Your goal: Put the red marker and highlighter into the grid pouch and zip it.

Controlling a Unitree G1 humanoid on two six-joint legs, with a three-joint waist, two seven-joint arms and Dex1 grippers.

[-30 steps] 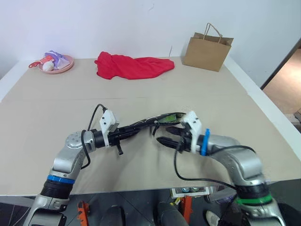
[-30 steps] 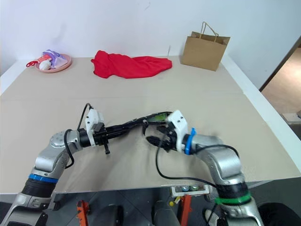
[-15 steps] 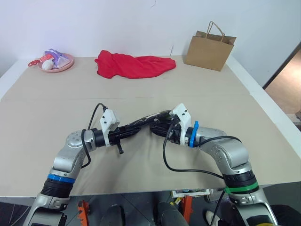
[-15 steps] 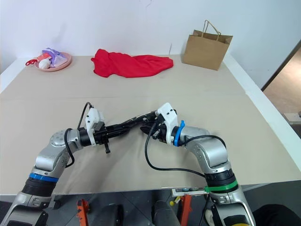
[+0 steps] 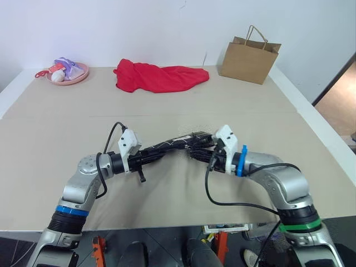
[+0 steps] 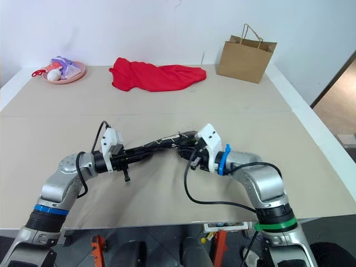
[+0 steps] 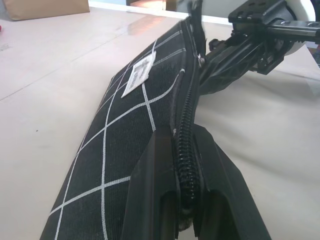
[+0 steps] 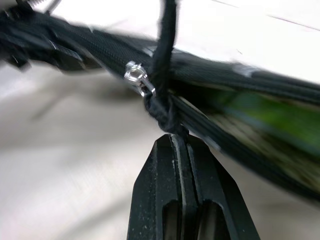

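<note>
L gripper (image 5: 158,154) & R gripper (image 5: 196,154) both clamped, tips facing inward.

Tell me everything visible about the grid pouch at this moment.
The grid pouch is flat black fabric crossed by white grid lines, with a small white label on its side. It is held off the table, zipper edge up, between the two claws. The left claw is shut on one end of the zipper edge. The right claw is shut on the black pull cord just below its knot and metal slider. The mouth is still partly open, showing something green inside.
</note>
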